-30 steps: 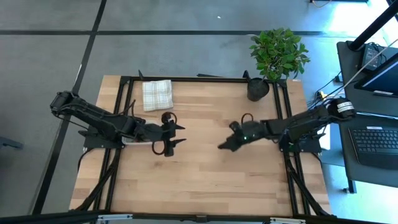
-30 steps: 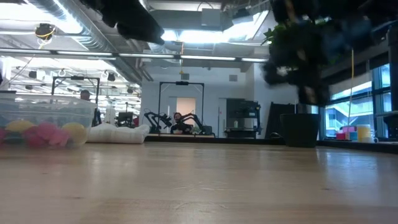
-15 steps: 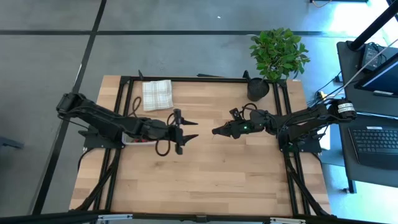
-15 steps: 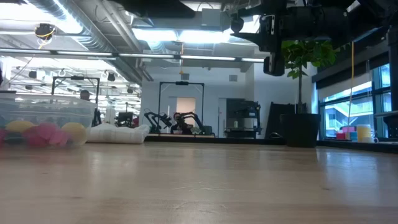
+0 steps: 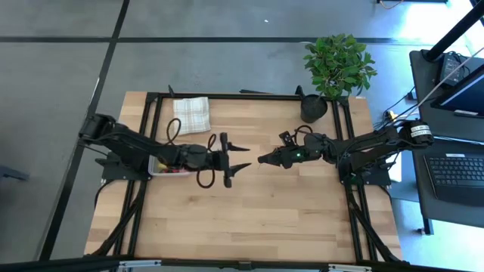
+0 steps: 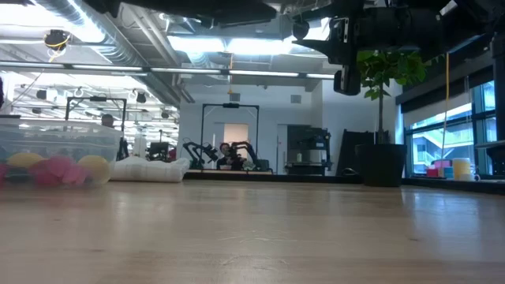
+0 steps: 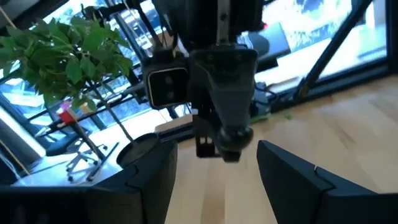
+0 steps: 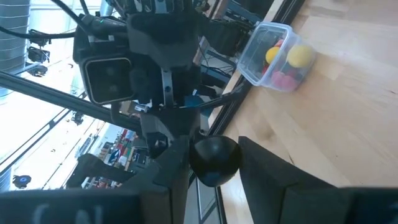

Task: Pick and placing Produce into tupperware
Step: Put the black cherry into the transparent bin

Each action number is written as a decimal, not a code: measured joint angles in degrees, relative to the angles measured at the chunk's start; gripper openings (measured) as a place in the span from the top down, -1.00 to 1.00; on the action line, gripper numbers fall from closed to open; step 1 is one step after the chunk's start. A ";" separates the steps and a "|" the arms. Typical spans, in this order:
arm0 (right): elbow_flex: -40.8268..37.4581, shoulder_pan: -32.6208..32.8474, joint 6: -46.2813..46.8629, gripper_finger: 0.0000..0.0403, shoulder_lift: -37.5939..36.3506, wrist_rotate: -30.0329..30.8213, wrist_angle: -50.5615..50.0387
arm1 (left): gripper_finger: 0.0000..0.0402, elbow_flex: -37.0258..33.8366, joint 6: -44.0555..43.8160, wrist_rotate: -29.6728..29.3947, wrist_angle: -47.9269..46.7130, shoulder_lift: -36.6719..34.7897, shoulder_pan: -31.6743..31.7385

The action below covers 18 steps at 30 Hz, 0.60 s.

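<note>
Left gripper (image 5: pixel 240 155) open, empty; right gripper (image 5: pixel 262 159) part-open, holding a dark round piece, tips facing close over table (image 5: pixel 249 219); collision risk if either advances; tupperware (image 8: pixel 273 55) only partly full

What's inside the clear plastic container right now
Inside the tupperware lie two yellow lemon-like pieces and a cluster of pink-red pieces. Whatever sits beneath or behind them is hidden, so any smaller dark pieces cannot be confirmed.

Overhead, table-level, two facing wrist views
</note>
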 joint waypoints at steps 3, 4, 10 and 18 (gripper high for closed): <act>0.00 -0.24 -0.17 0.38 0.00 -0.13 0.09 | -0.06 0.00 -1.63 1.65 2.06 1.26 0.68; 0.00 -0.31 -0.20 0.38 0.00 -0.13 0.10 | -0.06 0.00 -1.70 2.13 2.25 1.72 0.85; 0.00 -0.52 -0.22 0.38 0.00 -0.11 0.27 | -0.06 1.54 -1.54 2.83 2.18 3.22 0.99; 0.00 -0.52 -1.28 0.38 0.00 -0.07 1.33 | -0.06 4.32 -1.76 4.50 0.71 3.16 2.80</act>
